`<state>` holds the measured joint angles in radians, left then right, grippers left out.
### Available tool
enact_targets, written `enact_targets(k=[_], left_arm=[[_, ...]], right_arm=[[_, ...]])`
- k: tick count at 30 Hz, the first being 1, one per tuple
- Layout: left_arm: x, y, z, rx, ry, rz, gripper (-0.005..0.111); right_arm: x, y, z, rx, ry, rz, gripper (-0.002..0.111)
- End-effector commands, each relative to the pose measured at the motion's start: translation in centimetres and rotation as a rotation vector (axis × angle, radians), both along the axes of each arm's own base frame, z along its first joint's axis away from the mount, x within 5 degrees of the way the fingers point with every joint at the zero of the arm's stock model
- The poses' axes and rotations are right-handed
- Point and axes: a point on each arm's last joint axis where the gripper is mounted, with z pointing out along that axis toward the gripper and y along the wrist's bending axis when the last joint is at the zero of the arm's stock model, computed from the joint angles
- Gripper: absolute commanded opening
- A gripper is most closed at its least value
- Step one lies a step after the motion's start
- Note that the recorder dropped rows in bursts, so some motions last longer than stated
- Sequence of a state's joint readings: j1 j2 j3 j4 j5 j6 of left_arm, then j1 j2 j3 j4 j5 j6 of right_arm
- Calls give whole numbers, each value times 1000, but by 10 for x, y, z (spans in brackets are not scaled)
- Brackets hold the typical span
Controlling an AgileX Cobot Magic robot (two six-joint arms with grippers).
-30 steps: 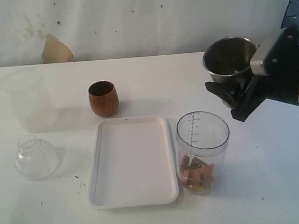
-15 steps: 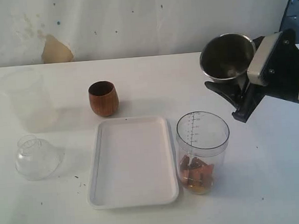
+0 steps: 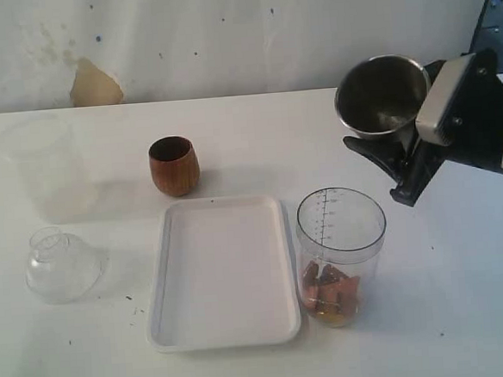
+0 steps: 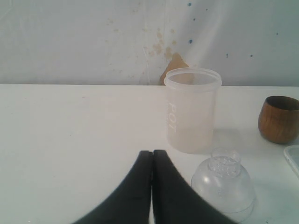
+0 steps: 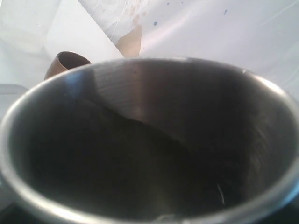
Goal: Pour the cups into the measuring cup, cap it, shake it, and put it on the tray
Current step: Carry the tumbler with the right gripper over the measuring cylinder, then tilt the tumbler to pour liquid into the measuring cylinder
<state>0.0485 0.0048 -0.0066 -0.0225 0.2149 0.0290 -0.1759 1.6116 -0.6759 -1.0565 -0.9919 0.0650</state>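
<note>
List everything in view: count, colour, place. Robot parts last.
measuring cup: 1, clear with printed scale, upright on the table just right of the tray
pieces: several, orange-brown, in the bottom of the measuring cup
steel tumbler: 1, silver, held off the table behind the measuring cup, looks empty
wooden cup: 1, brown, behind the tray's far left corner
tray: 1, white, centre front
frosted cup: 1, translucent, far left
dome lid: 1, clear, in front of the frosted cup
table: 1, white
wall patch: 1, tan, on the back wall
right gripper: black, jaws clamped on the steel tumbler
left gripper: black, jaws shut, empty, seen only in the left wrist view
</note>
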Motion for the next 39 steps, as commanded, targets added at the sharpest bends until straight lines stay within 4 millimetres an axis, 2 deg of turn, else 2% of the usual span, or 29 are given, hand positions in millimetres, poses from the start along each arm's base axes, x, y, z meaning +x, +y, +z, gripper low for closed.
enact_targets(k=[1,9,17,22,25,29,33,39], left_arm=[[0,0,-1,-4,-10,0,1],[0,0,-1,-4,-10,0,1],[0,0,-1,-4,-10,0,1],[0,0,-1,-4,-10,0,1],[0,0,-1,-4,-10,0,1],[0,0,-1,-4,-10,0,1],[0,0,-1,-4,-10,0,1],[0,0,-1,-4,-10,0,1]], right_arm=[[0,1,13,57,-83,31,0],[-2,4,15,91,-99,58,0],[-2,4,15,208,1,49,0],[-6,4,12,88,42,54,0],[-8,2,17,88,68,16,0],[-13,5,19,44,75,52,0],[-15,7,16,-44,44,96,0],[-15,6,16,-70,26,98,0]])
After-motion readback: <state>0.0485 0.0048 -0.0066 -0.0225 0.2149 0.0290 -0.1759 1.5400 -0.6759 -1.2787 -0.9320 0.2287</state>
